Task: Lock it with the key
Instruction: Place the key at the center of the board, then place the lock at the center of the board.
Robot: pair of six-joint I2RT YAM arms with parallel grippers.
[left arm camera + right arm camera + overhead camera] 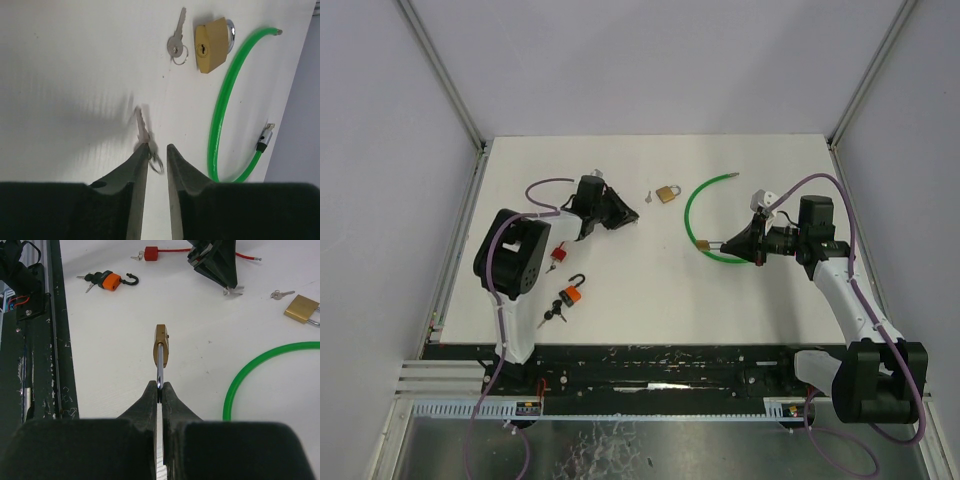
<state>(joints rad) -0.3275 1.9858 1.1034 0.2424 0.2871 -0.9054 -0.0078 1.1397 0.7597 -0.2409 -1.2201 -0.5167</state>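
- The small brass padlock (161,345) is right of the table's centre, its metal shackle pinched tight in the right gripper (159,387).
- The key (142,127) is at the tips of the left gripper (157,146), left of centre. The jaws stand narrowly apart, and I cannot confirm a firm hold.
- The key is well apart from this padlock, so by my judgement inserting and turning are still left.
- A second brass padlock (212,44) lies farther away.

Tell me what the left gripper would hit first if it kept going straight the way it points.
Beyond the silver key at its fingers, probably the bare white table top, just ahead of and below its fingertips; depth is unclear.
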